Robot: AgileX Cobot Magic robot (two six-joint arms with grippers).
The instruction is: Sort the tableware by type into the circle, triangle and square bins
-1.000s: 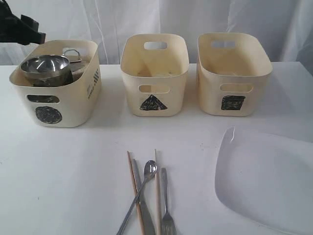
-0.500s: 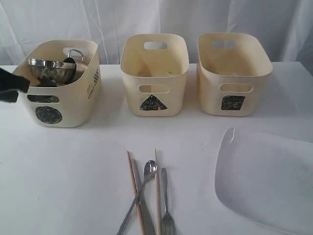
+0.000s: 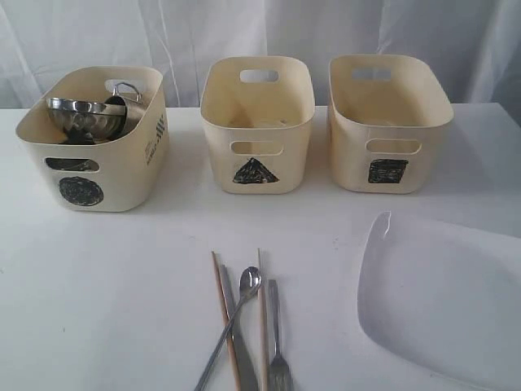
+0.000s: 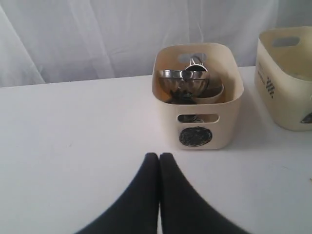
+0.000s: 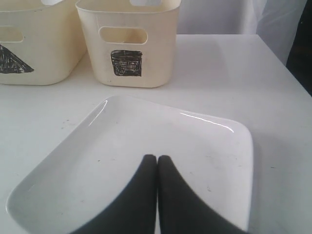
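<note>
On the white table (image 3: 122,285), three cream bins stand in a row along the far side: the circle bin (image 3: 89,175) at the left, the triangle bin (image 3: 256,122) in the middle and the square bin (image 3: 389,122) at the right. A steel bowl (image 3: 81,116) lies tilted inside the circle bin, with a looped steel handle (image 3: 124,88) showing just behind it. Near the front edge, in the middle, the cutlery lies in a loose bundle: two wooden chopsticks (image 3: 220,293), the spoon (image 3: 249,281) slanting across the knife (image 3: 244,366), and the fork (image 3: 275,326) on the right of the bundle. The large white plate (image 3: 448,301) rests flat at the near right, in front of the square bin. The left jaws are pressed shut on nothing, over bare table on the near side of the circle bin and apart from it. The right jaws are also closed and empty, over the plate.
</note>
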